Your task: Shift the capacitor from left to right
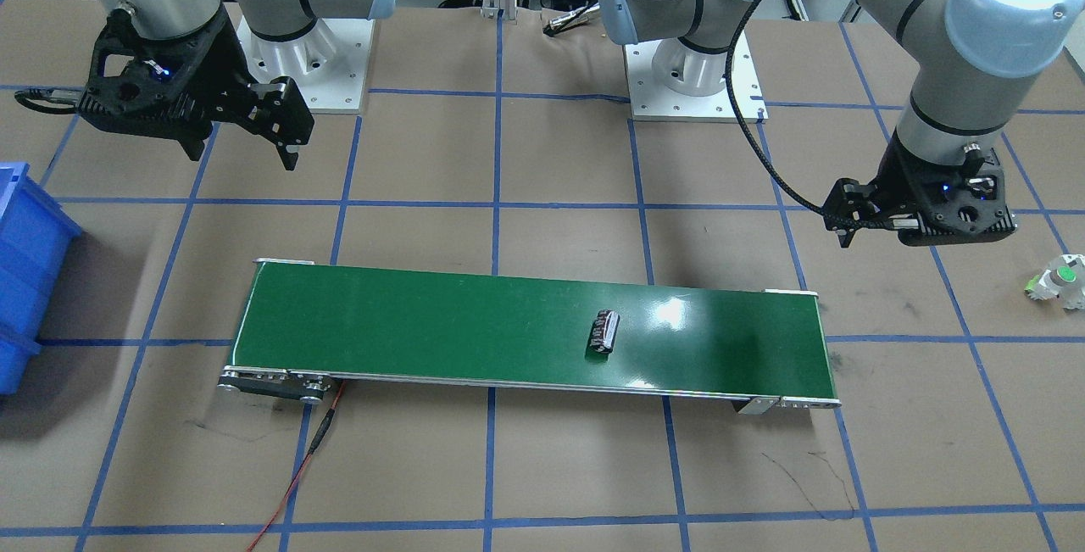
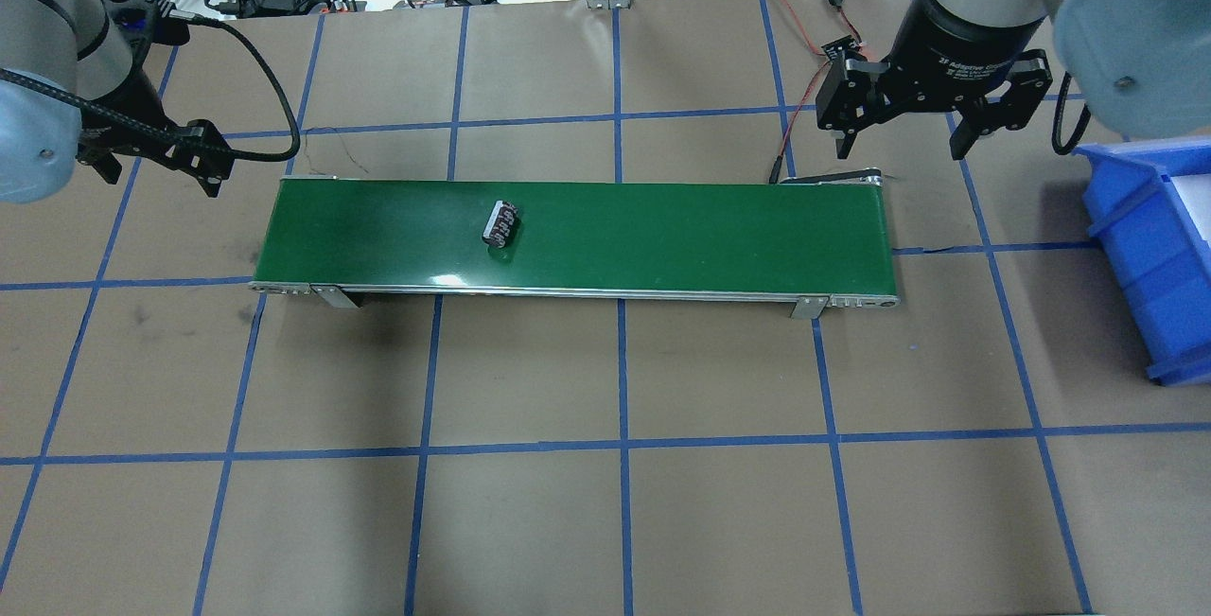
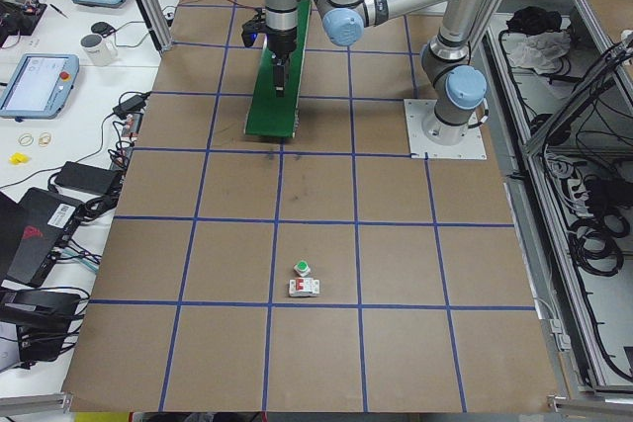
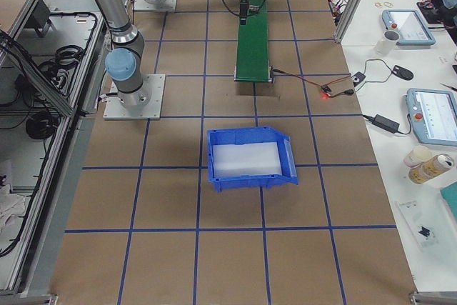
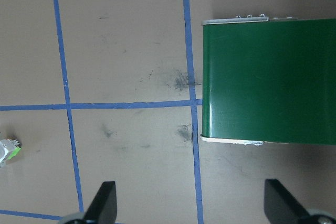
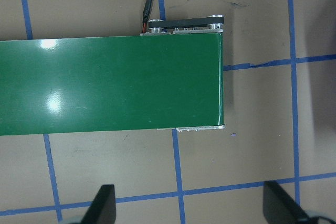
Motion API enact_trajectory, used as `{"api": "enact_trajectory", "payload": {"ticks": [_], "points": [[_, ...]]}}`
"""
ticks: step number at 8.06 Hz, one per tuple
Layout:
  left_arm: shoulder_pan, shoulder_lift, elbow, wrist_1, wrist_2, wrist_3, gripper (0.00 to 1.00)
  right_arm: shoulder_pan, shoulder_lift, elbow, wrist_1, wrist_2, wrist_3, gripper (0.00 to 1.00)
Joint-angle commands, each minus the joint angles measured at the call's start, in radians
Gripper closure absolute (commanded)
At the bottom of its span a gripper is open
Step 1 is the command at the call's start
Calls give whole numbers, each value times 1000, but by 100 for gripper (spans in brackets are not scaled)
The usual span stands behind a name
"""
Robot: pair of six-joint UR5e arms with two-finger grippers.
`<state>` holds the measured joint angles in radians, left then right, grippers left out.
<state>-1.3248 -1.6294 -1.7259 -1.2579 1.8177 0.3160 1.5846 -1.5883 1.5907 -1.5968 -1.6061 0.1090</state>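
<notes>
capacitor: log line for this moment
dark striped cylindrical capacitor: on green conveyor belt, left of centre | left hand: open, empty, at left end | right hand: open, empty, at right end

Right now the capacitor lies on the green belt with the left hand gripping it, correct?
Not quite. The capacitor does lie on the green belt, but alone, as the overhead view shows. The left hand is open and empty beyond the belt's end, as the left wrist view shows.

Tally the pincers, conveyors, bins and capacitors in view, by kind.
pincers: 2 (left pincer, right pincer)
conveyor: 1
bin: 1
capacitor: 1
total: 5
</notes>
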Motion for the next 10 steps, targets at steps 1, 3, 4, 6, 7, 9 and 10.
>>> {"api": "enact_trajectory", "payload": {"ticks": [1, 3, 4, 6, 7, 9, 10], "points": [[-1, 0, -1, 0, -1, 0, 0, 0, 1, 0, 0, 0, 0, 0], [1, 0, -3, 0, -1, 0, 0, 0, -1, 0, 0, 0, 0, 0], [-1, -1, -4, 0, 0, 0, 0, 0, -1, 0, 0, 0, 0, 0], [-1, 0, -4, 0, -1, 0, 0, 0, -1, 0, 0, 0, 0, 0], [1, 0, -4, 0, -1, 0, 0, 0, -1, 0, 0, 0, 0, 0], [-1, 5, 2, -11, -6, -3, 0, 0, 1, 0, 0, 0, 0, 0], [-1, 6, 3, -30, -15, -5, 0, 0, 1, 0, 0, 0, 0, 0]]}}
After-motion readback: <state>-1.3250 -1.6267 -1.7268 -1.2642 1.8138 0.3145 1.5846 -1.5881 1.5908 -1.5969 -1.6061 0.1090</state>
